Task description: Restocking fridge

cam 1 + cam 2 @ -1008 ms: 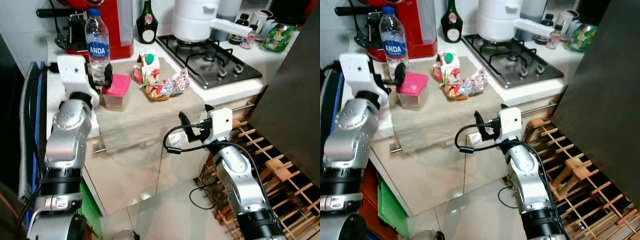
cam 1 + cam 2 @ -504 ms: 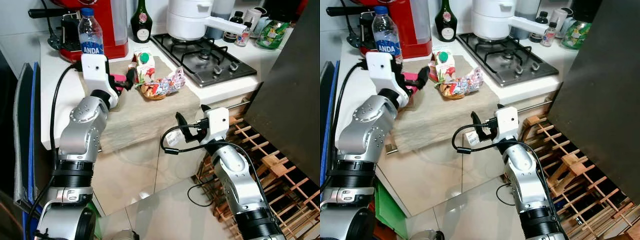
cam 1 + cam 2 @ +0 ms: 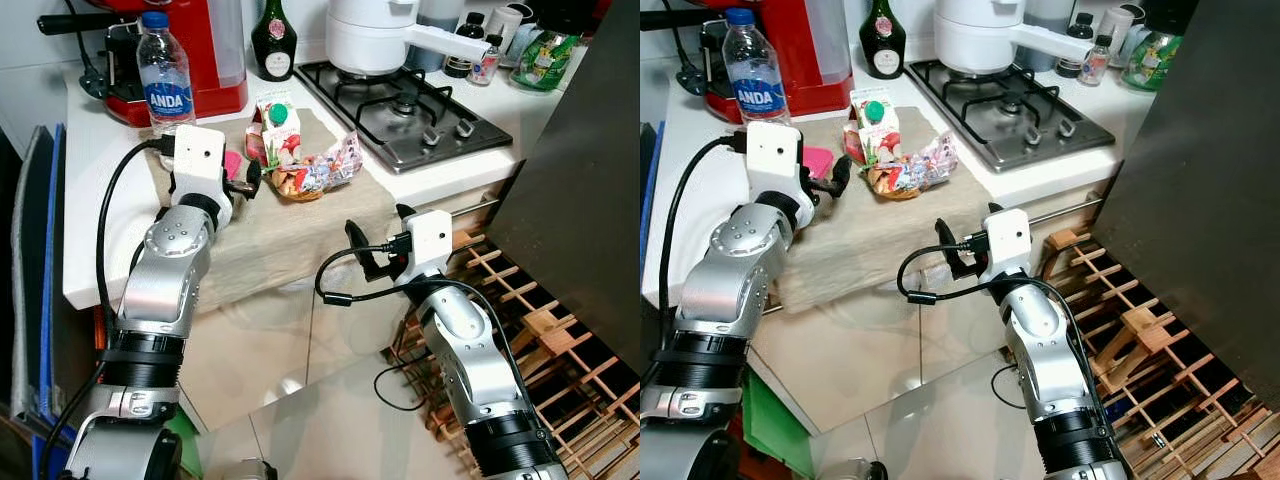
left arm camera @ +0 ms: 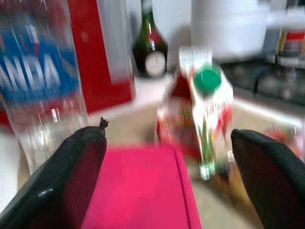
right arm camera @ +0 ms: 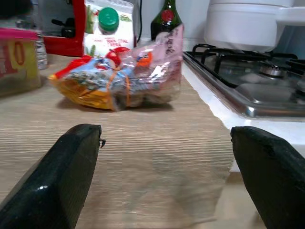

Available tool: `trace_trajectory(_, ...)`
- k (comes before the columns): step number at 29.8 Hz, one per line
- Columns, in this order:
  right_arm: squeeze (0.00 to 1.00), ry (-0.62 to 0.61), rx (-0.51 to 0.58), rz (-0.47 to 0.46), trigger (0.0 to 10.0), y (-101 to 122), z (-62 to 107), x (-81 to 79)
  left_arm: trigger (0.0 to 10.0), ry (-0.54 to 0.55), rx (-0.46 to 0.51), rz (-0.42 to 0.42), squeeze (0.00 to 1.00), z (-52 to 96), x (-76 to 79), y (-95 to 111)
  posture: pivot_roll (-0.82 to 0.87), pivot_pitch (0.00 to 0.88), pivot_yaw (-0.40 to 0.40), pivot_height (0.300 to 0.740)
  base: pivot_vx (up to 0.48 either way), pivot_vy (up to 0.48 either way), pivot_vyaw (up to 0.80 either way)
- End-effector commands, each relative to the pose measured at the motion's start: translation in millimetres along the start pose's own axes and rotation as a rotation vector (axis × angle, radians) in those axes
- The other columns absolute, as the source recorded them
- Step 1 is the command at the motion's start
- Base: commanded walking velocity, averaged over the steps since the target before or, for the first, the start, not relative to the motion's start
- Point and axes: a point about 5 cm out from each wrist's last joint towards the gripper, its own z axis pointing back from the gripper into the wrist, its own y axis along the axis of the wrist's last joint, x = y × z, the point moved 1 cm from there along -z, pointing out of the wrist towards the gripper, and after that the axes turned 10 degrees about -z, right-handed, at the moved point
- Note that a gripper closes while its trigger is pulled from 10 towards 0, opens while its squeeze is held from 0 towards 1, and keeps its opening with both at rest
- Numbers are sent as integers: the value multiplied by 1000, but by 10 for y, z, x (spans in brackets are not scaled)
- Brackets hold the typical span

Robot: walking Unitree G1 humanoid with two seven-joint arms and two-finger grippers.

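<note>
Counter [image 3: 90,250] runs across the scene with a beige cloth [image 3: 290,225] draped over its front edge, hob [image 3: 410,115] further along on the robot's right side. On the cloth sit the fridge items: pink-lidded container [image 4: 138,186], juice carton [image 3: 275,130] behind it, snack packets [image 3: 320,172] bundled beside that; water bottle [image 3: 163,72] stands on the cloth's back left corner by the red machine [image 3: 215,50]. Left gripper [image 3: 240,182] is up at counter height, fingers spread wide, nothing held. In its wrist view the pink lid lies straight ahead and low between the two black fingers [image 4: 71,181], carton right behind it on the same line, so the container is the nearer target and the left arm is clearly the closer one. Right gripper [image 3: 375,250] hangs lower, just above the counter top at its front edge, also wide open and empty, looking along the cloth toward the packets, well apart from them. Likely next: left closes in on the container.
</note>
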Motion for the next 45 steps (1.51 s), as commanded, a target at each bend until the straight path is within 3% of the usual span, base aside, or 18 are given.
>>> trace_trajectory(1, 0, 1, 7, 3, 10000, 21, 0, -3, 10000, 22, 54, -23, 0, -7, -50, 121, 42, 0, -2, 740, 0, 0, 0)
trace_trajectory(5, 0, -3, 3, 4, 10000, 8, 7, 4, 10000, 19, 65, -55, 0, -7, -58, 138, 39, 0, 4, 740, 0, 0, 0)
trace_trajectory(13, 0, -5, -5, 6, 10000, -21, 35, -8, 10000, -4, -96, -6, 0, 106, -37, -68, 47, 0, 10, 740, 0, 0, 0)
trace_trajectory(19, 0, -7, -15, 4, 10000, -51, 42, 2, 10000, -24, -84, -33, 0, 245, -79, 18, 80, 0, 4, 740, 0, 0, 0)
trace_trajectory(32, 0, 45, -27, 11, 10000, -74, -15, -80, 10000, 10, -106, -45, 0, 271, -159, 66, 98, 0, -15, 740, 0, 0, 0)
trace_trajectory(45, 0, 59, -21, 14, 10000, -67, -39, -120, 10000, -40, -213, 86, 0, 292, 34, -159, 87, 0, -16, 740, 0, 0, 0)
